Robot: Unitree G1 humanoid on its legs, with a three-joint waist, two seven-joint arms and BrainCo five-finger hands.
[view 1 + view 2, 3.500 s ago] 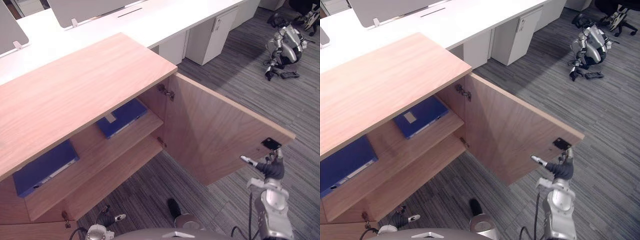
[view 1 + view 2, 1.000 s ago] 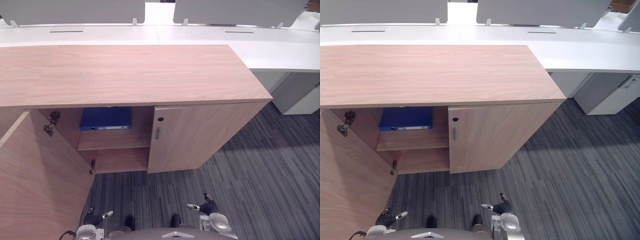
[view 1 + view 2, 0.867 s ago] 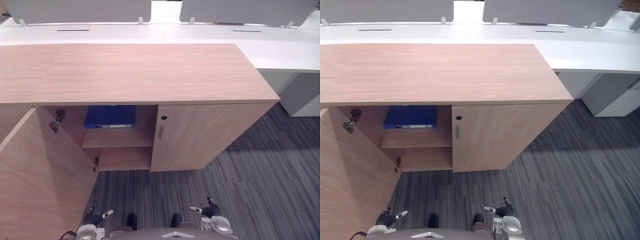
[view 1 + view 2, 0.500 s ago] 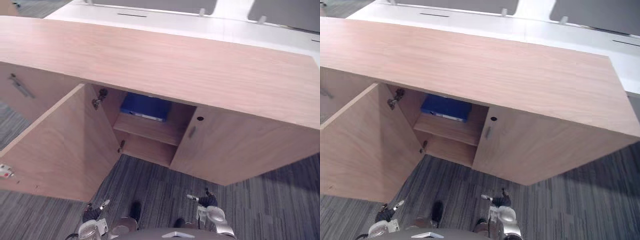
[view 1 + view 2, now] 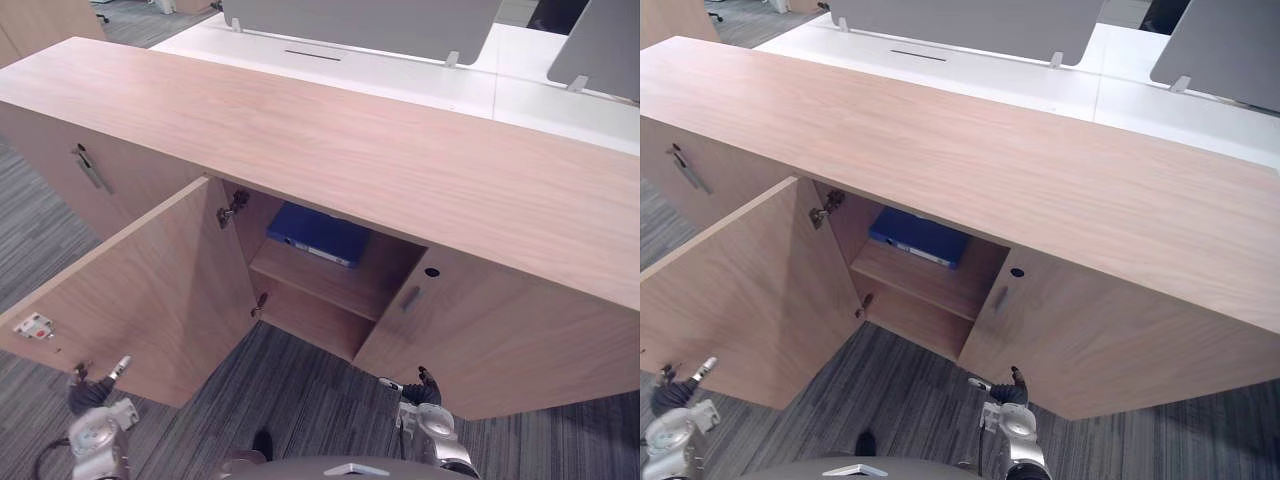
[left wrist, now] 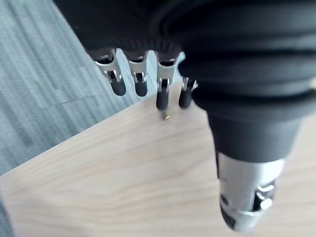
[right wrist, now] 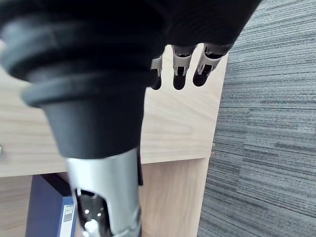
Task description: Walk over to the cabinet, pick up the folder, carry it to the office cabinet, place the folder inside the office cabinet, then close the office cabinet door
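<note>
Turned a little further left than half a second ago: a shift of the whole view, not of the office cabinet (image 5: 350, 140). Brought the left hand (image 5: 92, 410) out to 8 o'clock, nearer the free edge of the open door (image 5: 140, 290), with fingers straight and holding nothing. Kept the right hand (image 5: 418, 392) low at 6 o'clock, fingers relaxed and equally empty. Left the blue folder (image 5: 320, 232) flat on the upper shelf (image 5: 320, 282) inside. Judging by that, placing looks done. Only the door remains to be swung shut, probably with a left-hand push.
</note>
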